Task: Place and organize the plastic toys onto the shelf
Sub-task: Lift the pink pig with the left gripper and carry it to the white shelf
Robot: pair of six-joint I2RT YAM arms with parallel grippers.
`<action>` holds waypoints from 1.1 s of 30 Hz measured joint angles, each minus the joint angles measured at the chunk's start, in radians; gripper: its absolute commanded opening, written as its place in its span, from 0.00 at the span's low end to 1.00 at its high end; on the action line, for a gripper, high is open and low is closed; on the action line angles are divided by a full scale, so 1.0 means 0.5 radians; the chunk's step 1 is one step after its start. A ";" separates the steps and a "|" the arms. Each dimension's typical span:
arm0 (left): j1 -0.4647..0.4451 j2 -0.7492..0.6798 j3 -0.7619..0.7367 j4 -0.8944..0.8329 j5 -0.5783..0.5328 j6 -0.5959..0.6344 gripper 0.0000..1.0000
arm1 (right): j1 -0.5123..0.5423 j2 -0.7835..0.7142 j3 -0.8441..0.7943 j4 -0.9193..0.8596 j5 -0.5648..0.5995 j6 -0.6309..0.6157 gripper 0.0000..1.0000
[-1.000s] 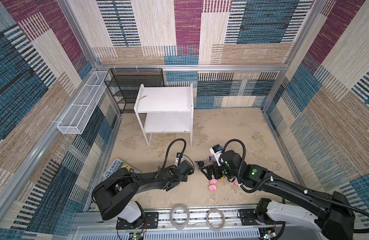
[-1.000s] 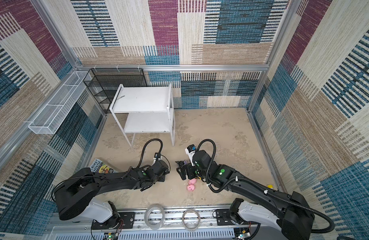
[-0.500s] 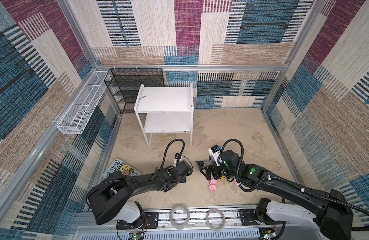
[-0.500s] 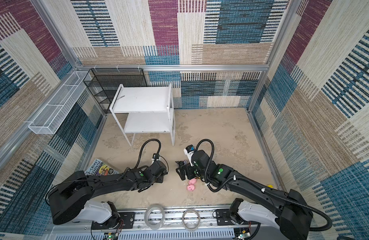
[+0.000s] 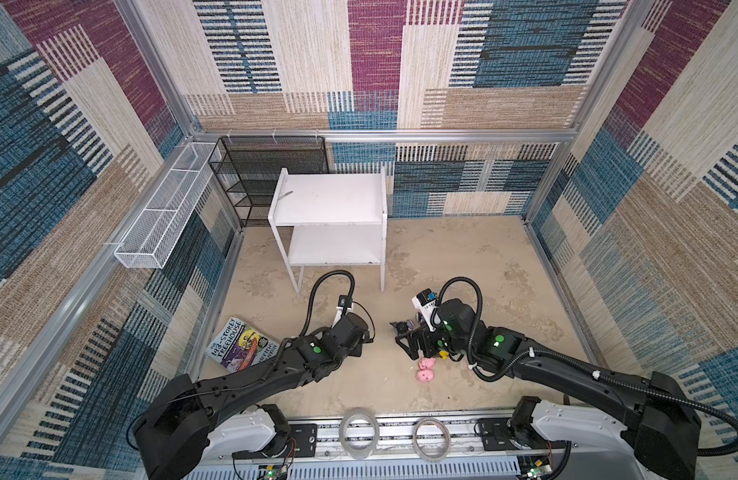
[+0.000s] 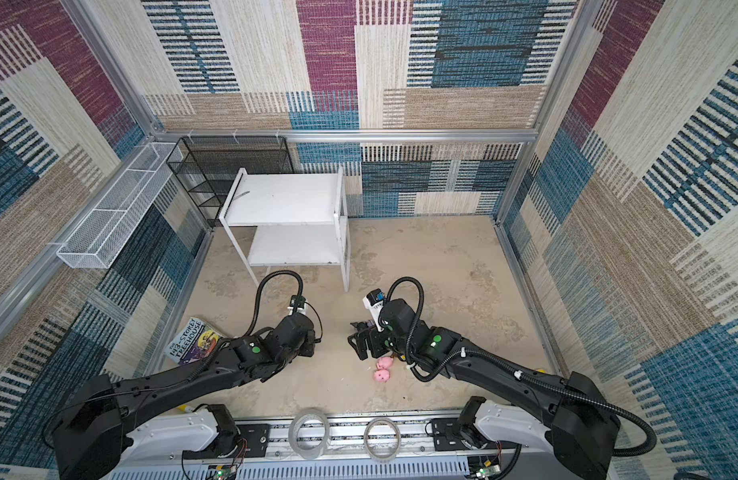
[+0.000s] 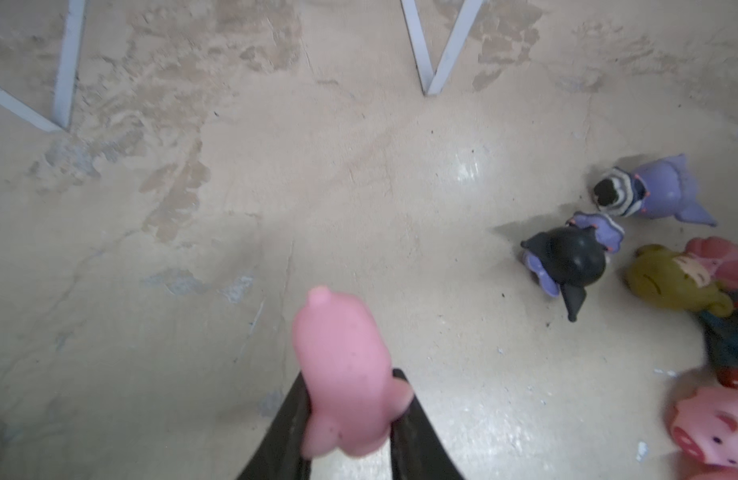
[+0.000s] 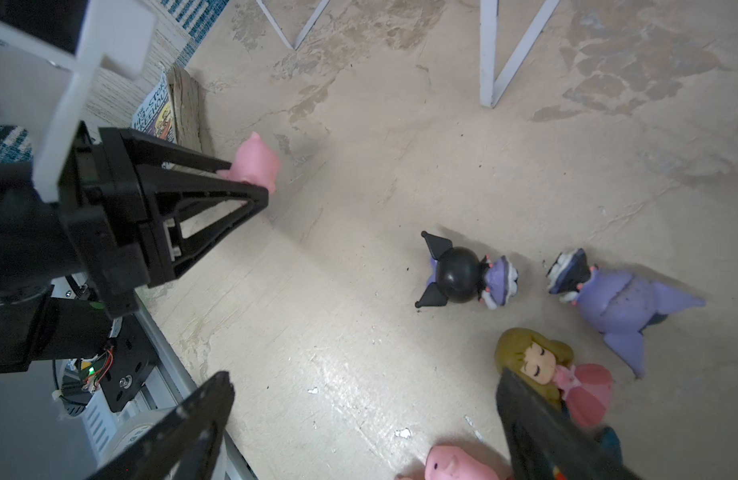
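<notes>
The only writing that can be read is on the paperback book (image 5: 241,343). In both top views its cover says "The 143-Storey Treehouse". It lies on the floor (image 5: 463,257) near the left wall, partly under the left arm. The right wrist view shows only a piece of the same title.

The left gripper (image 7: 350,386) is closed on a pink pig (image 7: 342,361). The left wrist view shows its two black fingers pressing on the sides of the pig. The right wrist view shows this grip from the side, with the pig at the very fingertips. In both top views the arm's own wrist covers the grip, so the held pig cannot be seen there.

The right gripper (image 8: 361,382) stands wide open and holds nothing. One finger (image 8: 538,424) covers a part of the blond doll (image 8: 542,365), which lies on the floor. Near the doll are a black-headed figure (image 8: 463,278) and a purple figure (image 8: 608,303) lying on its side; only the wrist views show them clearly.

In both top views two pigs (image 5: 426,369) lie just beside each other on the floor, close to the right gripper. The shelf (image 5: 330,199) stands at the back, beside the black mesh rack (image 5: 267,174), well apart from the toys.
</notes>
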 measured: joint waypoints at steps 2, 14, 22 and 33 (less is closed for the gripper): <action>0.067 -0.057 0.032 -0.011 -0.006 0.086 0.30 | 0.000 -0.001 -0.011 0.021 -0.001 -0.008 1.00; 0.537 -0.101 0.359 -0.009 0.211 0.553 0.28 | 0.000 -0.104 -0.076 0.073 -0.069 -0.133 1.00; 0.779 0.044 0.558 0.037 0.387 0.700 0.28 | 0.000 -0.158 -0.084 0.088 -0.105 -0.233 1.00; 0.939 0.149 0.610 0.246 0.488 0.719 0.27 | -0.001 -0.172 -0.096 0.091 -0.122 -0.283 1.00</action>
